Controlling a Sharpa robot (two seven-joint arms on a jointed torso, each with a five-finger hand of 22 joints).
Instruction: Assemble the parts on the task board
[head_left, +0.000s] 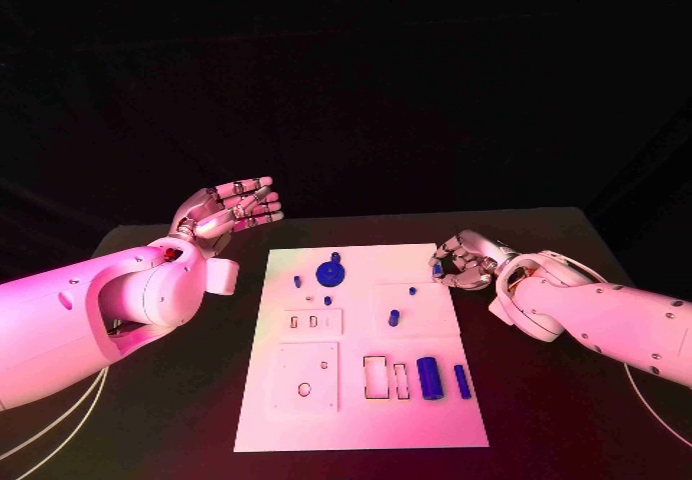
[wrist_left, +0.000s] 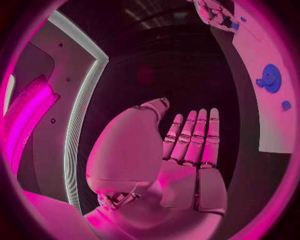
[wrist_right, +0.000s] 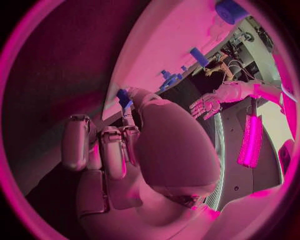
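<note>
Right hand (head_left: 464, 262) sits at the right edge of the task board (head_left: 361, 420), fingers curled in and pinching a small blue part (wrist_right: 123, 96) at the tips; in the head view that part shows as a blue speck against the fingers. Left hand (head_left: 231, 210) is raised off the tabletop (head_left: 548, 400) beyond the board's far left corner, palm up, fingers straight and apart, holding nothing. On the board, a blue disc (head_left: 330, 271) stands near the far edge with small blue pegs (head_left: 394, 317) around it and toward the middle; two blue cylinders (head_left: 428, 378) lie near the right side, beside a pair of rectangular slots (head_left: 385, 377). Judgement: the step in hand is carrying a picked part to its seat. Which seat it belongs to cannot be told. The next move calls for bringing the right hand over the matching recess, aligning the part upright, and lowering without loosening the pinch early.
</note>
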